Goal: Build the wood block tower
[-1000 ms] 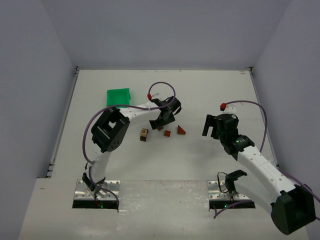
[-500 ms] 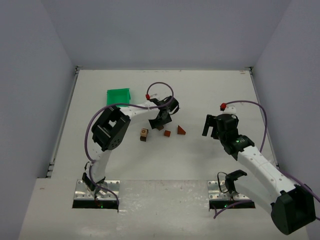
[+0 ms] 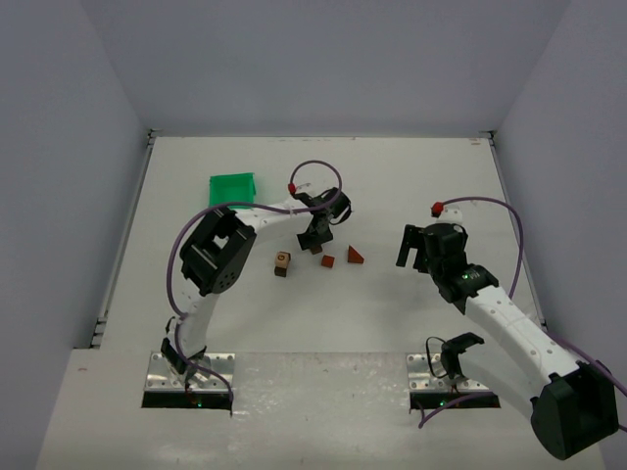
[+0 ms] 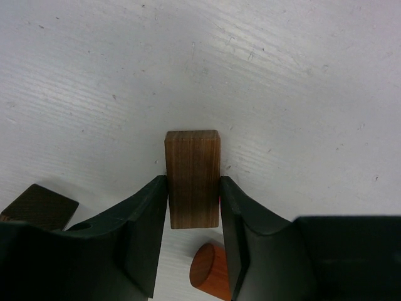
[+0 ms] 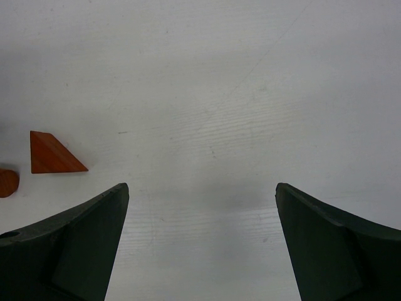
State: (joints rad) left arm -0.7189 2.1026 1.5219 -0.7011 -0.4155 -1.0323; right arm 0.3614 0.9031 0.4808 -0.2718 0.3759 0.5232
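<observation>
My left gripper (image 3: 314, 242) is shut on a dark brown wooden bar (image 4: 193, 177), with a finger pressed against each long side (image 4: 193, 183); I cannot tell whether the bar touches the table. A reddish-orange round piece (image 4: 210, 276) lies just under the jaws and a dark brown block (image 4: 39, 205) lies to their left. In the top view a tan cube (image 3: 282, 262), the reddish-orange round piece and a reddish wedge (image 3: 355, 255) lie in a row in front of the gripper. My right gripper (image 3: 411, 247) is open and empty (image 5: 200, 188), right of the wedge (image 5: 53, 153).
A green plastic bin (image 3: 233, 189) stands at the back left of the blocks. Grey walls close the table (image 3: 411, 176) in on three sides. The left arm's purple cable (image 3: 318, 168) loops above the left gripper.
My left gripper has shifted slightly left and back over the blocks, with its wrist turning a little. The right arm has not moved.
</observation>
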